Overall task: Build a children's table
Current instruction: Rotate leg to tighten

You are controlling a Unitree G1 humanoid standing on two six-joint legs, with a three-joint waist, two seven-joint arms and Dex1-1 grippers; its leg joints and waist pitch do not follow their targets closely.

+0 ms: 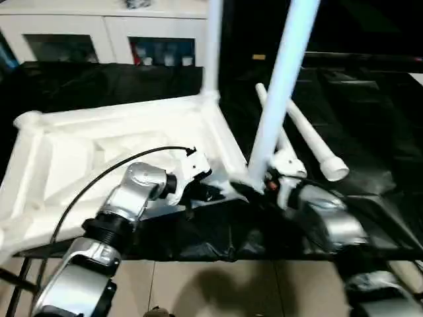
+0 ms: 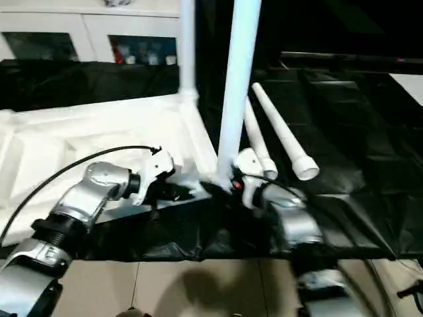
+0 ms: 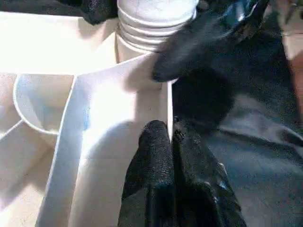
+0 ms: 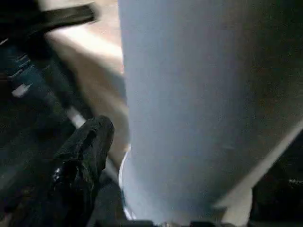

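Left gripper (image 3: 171, 142) pinches the thin rim wall of the upturned tabletop (image 1: 99, 148), its two black fingers pressed together on the white plastic near the front corner socket. At that corner the right gripper (image 1: 268, 186) sits at the base of a standing leg (image 1: 281, 86); one black finger (image 4: 83, 156) shows beside the tube, with the other hidden, so I cannot tell whether it clamps the leg. A second leg (image 1: 213, 46) stands in the far corner socket. Two loose legs (image 2: 281, 135) lie side by side on the black cloth (image 2: 357, 158) to the right. A white cabinet (image 1: 106, 33) stands behind.
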